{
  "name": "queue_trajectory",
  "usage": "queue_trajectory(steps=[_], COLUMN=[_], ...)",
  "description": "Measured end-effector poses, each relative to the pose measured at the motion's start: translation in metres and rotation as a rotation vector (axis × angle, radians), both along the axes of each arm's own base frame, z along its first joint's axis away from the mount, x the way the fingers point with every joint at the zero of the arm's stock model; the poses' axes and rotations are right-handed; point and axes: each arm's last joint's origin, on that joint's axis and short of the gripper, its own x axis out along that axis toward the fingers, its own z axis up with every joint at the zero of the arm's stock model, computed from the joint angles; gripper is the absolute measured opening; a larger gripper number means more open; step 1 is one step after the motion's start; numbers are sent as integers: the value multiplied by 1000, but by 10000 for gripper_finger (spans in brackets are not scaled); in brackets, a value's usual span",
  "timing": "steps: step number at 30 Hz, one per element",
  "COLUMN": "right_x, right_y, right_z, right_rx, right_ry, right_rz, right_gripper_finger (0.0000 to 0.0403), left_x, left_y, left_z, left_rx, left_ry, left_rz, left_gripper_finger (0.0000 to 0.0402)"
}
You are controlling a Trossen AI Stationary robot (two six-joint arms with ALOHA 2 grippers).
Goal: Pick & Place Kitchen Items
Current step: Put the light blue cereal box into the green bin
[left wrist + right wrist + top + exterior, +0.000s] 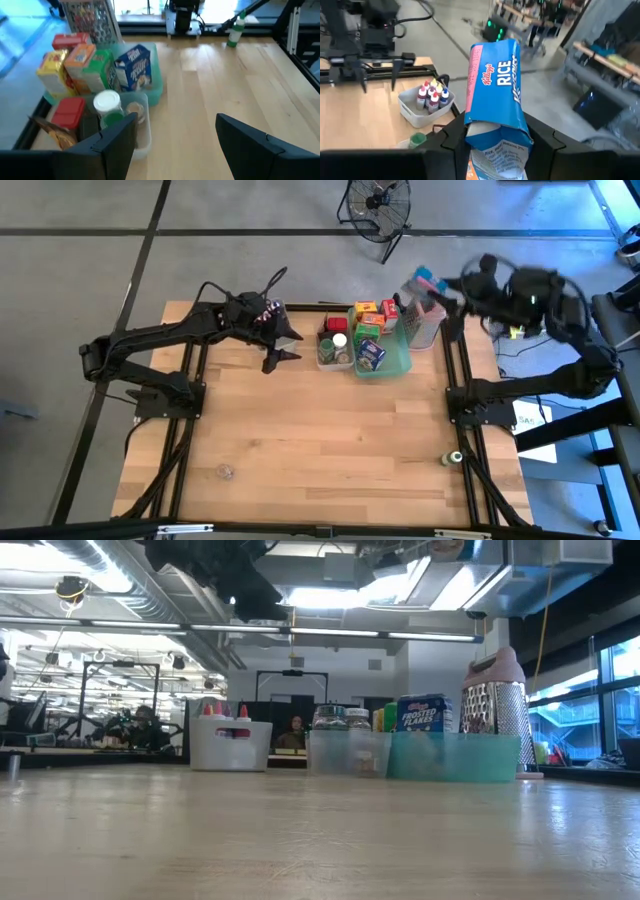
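My right gripper (496, 136) is shut on a small blue Rice Krispies box (494, 85) and hangs high over the table's far right corner (447, 288), above the grey grater (424, 322). My left gripper (175, 136) is open and hovers just left of the clear bin (335, 346), touching nothing. That bin holds a white-capped jar (107, 102) and a red box (68, 112). The teal tray (400, 363) beside it holds several little boxes standing upright, among them a blue Frosted Flakes box (134, 66) and an orange box (80, 59). My right gripper pinches the blue box by its near end (490, 131), one finger (454, 136) on each side face. The box sticks straight out beyond the fingertips, along the fingers. It is lifted clear of the table and of everything on it.
A white bin of small red-capped bottles (427, 102) stands at the far edge, near the left arm. A green-capped bottle (452, 458) stands by the table's right edge and a small clear thing (225, 471) lies near the left front. The table's middle is bare wood.
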Motion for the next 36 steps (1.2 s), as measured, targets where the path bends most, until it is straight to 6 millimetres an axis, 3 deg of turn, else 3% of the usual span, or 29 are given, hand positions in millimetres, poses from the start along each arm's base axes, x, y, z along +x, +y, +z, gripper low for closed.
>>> queue_trajectory(steps=[3,6,10,14,18,24,29,36], right_x=[4,11,29,47,42,26,26,35], right_y=[-17,-39,-74,-89,-83,-57,-40,-28], right_z=[19,18,-10,-39,-64,-116,-152,-179], right_rx=[80,237,478,543,585,604,558,517], right_ry=[32,111,227,227,176,40,-5,4], right_rz=[-20,-19,-43,-79,-107,-80,-122,-259], right_gripper_finger=[139,139,139,139,139,139,139,139], left_x=[-2,-3,-6,-8,-10,-11,-14,-17], left_y=[-1,-1,-2,-3,-3,-4,3,10], left_z=[-3,-6,-10,-13,-15,-16,-16,-16], left_rx=[-15,-13,-18,-35,-50,15,45,41], left_ry=[36,66,112,146,178,192,188,187], left_rz=[-1,-9,-19,-15,-16,-59,-50,-26], left_gripper_finger=[263,263,263,263,263,263,263,263])
